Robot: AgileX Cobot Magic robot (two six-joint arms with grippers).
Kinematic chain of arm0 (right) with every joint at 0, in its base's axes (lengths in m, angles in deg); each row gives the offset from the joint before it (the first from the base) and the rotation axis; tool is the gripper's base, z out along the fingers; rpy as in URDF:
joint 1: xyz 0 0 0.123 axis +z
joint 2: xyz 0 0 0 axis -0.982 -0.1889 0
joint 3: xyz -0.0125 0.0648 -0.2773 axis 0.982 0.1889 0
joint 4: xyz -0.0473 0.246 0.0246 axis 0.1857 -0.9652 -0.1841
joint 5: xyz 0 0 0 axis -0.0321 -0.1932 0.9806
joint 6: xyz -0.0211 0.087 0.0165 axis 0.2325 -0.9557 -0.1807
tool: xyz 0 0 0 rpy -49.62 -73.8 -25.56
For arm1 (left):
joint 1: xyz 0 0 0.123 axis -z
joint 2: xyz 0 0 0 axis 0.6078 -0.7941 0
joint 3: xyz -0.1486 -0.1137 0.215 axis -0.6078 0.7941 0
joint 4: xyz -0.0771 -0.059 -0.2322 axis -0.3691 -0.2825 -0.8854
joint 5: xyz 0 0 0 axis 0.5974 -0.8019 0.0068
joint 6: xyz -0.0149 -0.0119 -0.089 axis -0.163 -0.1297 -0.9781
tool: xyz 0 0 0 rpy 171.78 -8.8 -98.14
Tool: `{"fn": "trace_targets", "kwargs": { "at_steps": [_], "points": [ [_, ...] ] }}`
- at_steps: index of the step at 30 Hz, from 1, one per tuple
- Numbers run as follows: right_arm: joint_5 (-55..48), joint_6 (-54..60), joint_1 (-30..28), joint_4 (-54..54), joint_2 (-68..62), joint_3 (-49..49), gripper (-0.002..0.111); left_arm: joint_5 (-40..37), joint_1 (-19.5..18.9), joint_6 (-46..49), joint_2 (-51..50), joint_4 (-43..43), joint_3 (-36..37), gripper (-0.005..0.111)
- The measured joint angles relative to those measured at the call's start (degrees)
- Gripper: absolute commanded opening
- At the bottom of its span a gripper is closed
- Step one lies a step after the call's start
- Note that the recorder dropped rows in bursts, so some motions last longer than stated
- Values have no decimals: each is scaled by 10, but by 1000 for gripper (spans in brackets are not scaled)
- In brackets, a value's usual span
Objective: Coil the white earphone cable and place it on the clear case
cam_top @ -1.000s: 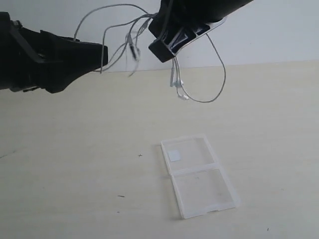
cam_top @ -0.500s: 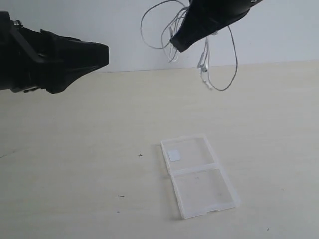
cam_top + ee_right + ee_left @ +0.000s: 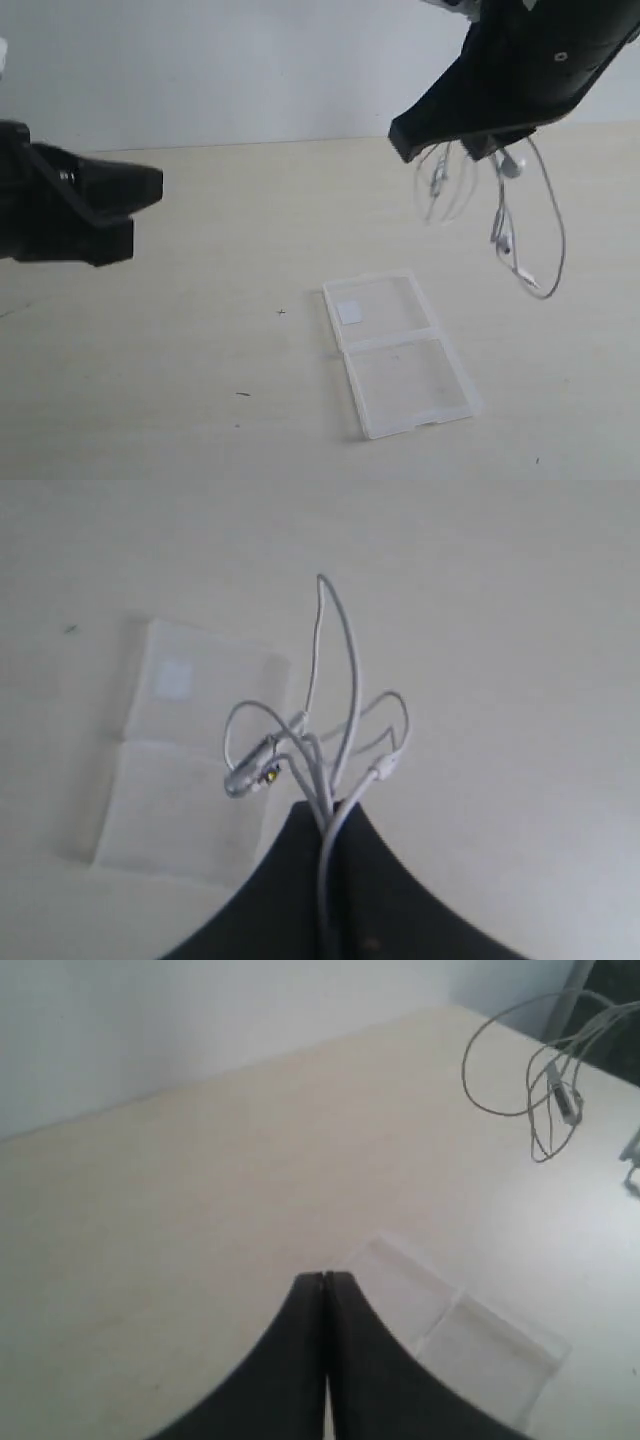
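The white earphone cable (image 3: 545, 215) hangs in loose loops under my right gripper (image 3: 470, 148), which is shut on it high above the table, to the upper right of the clear case (image 3: 398, 350). In the right wrist view the cable (image 3: 340, 690) fans out of the shut right gripper (image 3: 330, 808) over the case (image 3: 180, 780). The case lies open and flat, with a small white sticker (image 3: 350, 312) on its far half. My left gripper (image 3: 150, 195) is shut and empty at the left, well away from the case. In the left wrist view the left gripper (image 3: 323, 1278) has its jaws pressed together, with the case (image 3: 450, 1325) and the cable (image 3: 545, 1090) beyond.
A pale wooden table (image 3: 180, 340) ends at a white wall (image 3: 250, 60) behind. Small dark specks (image 3: 243, 394) lie on the table left of the case.
My right gripper has carried the cable rightward and down toward the case. The left gripper drew back to the left and shut.
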Motion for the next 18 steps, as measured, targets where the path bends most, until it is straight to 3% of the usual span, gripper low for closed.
{"fn": "trace_targets", "kwargs": {
  "at_steps": [5, 10, 18],
  "points": [
    [-8, 75, 0, -140, -6, 0, 0, -3, 0, -5, 0, 1, 72, 0],
    [16, 84, 0, -149, -81, 0, 0, -1, 0, -26, 0, 1, 154, 0],
    [59, 84, 0, -151, -196, 0, 0, 0, 0, -28, 0, -5, 215, 0]
  ]
}}
